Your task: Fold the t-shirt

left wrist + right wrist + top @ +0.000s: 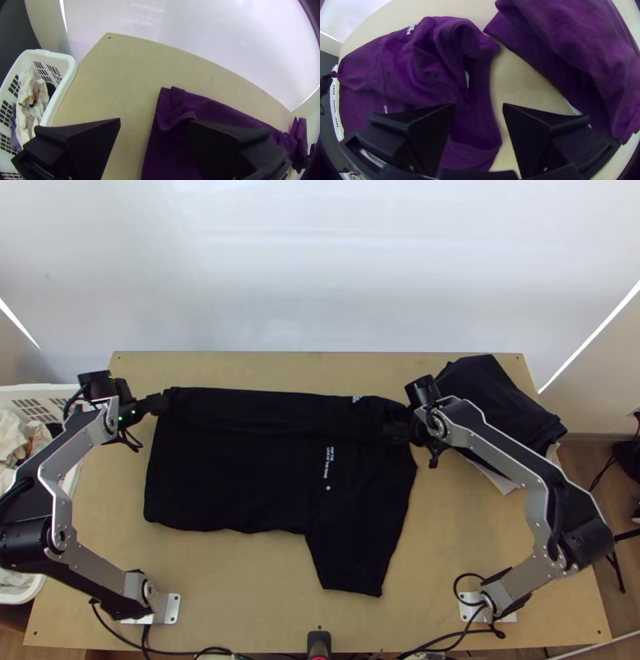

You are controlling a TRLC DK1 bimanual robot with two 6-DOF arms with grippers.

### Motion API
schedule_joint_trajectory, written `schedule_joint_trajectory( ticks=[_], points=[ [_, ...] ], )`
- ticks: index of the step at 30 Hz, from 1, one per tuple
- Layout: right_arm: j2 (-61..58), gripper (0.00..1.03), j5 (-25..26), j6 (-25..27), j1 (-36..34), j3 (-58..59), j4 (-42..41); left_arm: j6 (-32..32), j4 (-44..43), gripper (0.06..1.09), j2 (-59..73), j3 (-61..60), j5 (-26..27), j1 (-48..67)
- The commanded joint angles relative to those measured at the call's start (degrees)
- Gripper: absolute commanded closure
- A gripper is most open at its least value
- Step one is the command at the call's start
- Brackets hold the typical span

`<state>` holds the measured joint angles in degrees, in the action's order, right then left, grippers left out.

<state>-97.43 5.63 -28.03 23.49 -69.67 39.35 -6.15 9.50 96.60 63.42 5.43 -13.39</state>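
The black t-shirt lies on the table with its far side folded over in a long strip and one sleeve pointing toward the near edge. My left gripper is at the shirt's far left corner; in the left wrist view the same gripper stands open, one finger over the purple-looking shirt. At the shirt's right end is my right gripper. In the right wrist view that gripper is open above the shirt's edge, with nothing held between its fingers.
Another dark cloth lies heaped at the table's far right, with something white under it. A white laundry basket holding clothes stands beyond the table's left edge. Cables run along the near edge.
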Motion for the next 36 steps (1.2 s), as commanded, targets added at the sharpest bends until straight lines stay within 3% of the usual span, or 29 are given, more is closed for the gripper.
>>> schedule_joint_trajectory(
  ticks=[1,6,12,15,18,23,28,36],
  points=[
    [9.0,0.24,0.0,-4.3,3.3,1.0,7.7,0.3,0.4,0.10,-5.1,-0.5,4.6,-1.6],
    [20.4,0.24,-2.5,-23.6,10.5,11.7,14.0,0.4,0.0,0.10,-10.0,-2.1,5.5,-3.0],
    [26.8,0.24,-11.3,-30.4,21.5,23.4,11.8,-0.3,-0.1,0.10,-12.0,-3.6,5.5,-3.2],
    [24.5,0.24,-12.2,-30.9,26.4,22.6,11.9,-0.4,0.1,0.10,-12.7,-4.2,5.5,-3.2],
    [18.1,0.24,-17.0,-30.9,28.0,22.7,12.9,-0.4,0.4,0.10,-13.5,-4.6,5.4,-3.2],
    [13.1,0.15,-19.4,-24.8,31.1,19.6,22.3,-0.4,0.8,0.10,-14.0,-4.0,5.4,-3.6],
    [13.9,0.15,-19.3,-24.5,30.6,19.7,22.6,-0.4,1.1,0.10,-14.0,-3.3,5.3,-3.7],
    [10.7,0.16,-16.8,-26.3,27.8,18.9,15.8,-1.6,1.1,0.10,-12.9,-2.0,4.5,-2.9]
  ],
)
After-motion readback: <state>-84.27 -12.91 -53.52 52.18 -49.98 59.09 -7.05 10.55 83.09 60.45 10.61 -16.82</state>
